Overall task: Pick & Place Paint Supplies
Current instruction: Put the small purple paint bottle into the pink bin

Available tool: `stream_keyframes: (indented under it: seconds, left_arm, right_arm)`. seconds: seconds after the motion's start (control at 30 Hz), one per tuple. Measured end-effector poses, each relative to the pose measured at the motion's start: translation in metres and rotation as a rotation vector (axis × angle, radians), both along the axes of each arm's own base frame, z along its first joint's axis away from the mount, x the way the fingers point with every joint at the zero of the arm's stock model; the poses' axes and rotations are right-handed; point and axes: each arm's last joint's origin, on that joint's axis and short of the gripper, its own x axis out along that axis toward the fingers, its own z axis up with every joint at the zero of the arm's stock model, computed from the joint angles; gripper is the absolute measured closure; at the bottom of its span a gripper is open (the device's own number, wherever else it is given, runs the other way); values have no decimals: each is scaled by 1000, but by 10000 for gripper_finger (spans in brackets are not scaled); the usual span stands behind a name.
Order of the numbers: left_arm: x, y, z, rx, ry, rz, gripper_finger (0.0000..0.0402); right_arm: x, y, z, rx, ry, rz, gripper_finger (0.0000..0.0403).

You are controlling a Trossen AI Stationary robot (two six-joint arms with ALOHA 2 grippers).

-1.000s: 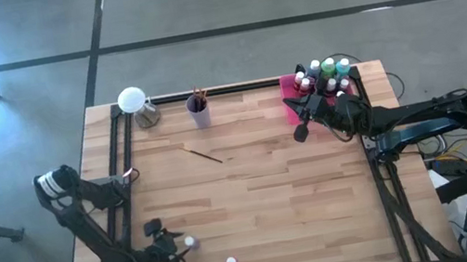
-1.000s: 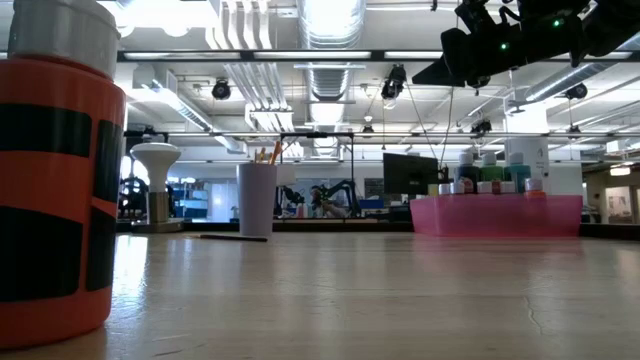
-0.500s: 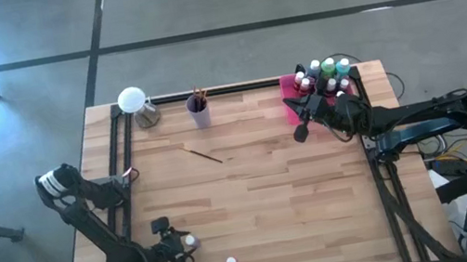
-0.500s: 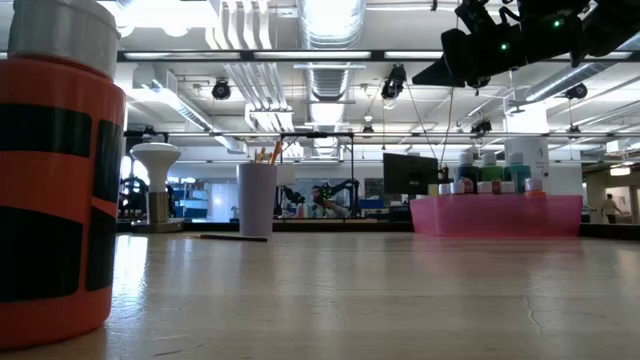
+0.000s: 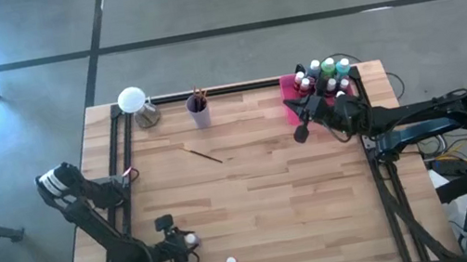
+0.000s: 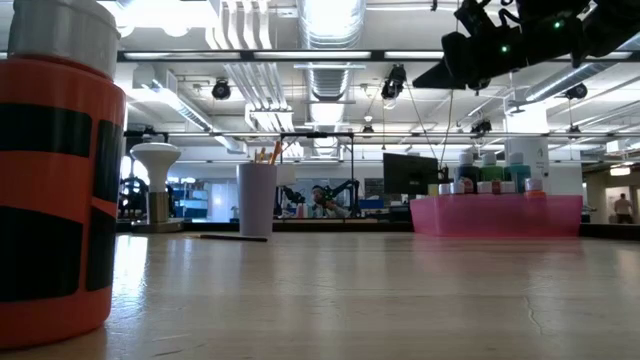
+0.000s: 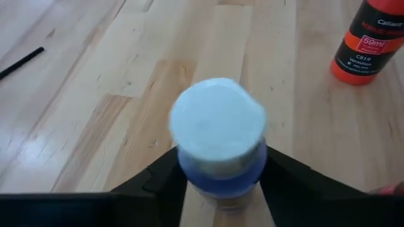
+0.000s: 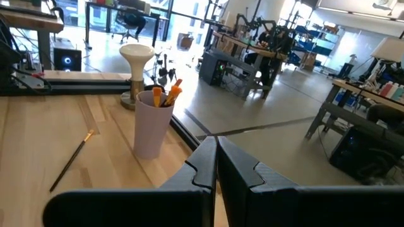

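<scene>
High view: the left claw point(image 5: 183, 248) sat near the worktop's point(image 5: 261, 183) front edge, well apart from the pink tray point(image 5: 295, 93); the right claw point(image 5: 303, 129) hung beside that tray, fingers together, holding nothing.

Left wrist view: its fingers point(image 7: 165, 176) pressed both sides of a blue paint bottle point(image 7: 219, 145), upright on the worktop; a red bottle point(image 7: 370, 41) stood nearby.

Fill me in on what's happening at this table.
The left pincer sits at the table's near edge with its fingers around a blue white-capped paint bottle; a red bottle stands nearby. The right pincer hangs shut and empty by the pink tray, which holds other bottles. A brush lies mid-table.
</scene>
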Motion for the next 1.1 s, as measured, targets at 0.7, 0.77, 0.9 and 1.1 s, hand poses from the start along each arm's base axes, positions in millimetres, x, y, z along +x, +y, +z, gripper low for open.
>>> stream_keyframes:
  seconds: [0.7, 0.77, 0.9, 1.1]
  left_arm:
    - [-8, 39, 56, 53, 4, -33, 278]
    - [-6, 47, 65, 65, -18, -33, 278]
    - [-1, 65, 82, 85, -52, -21, 278]
    - [13, 96, 104, 83, -108, 70, 278]
  right_arm:
    - [0, 0, -4, 71, -13, -7, 394]
    - [0, 0, -4, 71, -12, -7, 394]
    - [0, 0, -4, 111, -40, -8, 394]
    - [2, 4, -4, 194, -74, 122, 394]
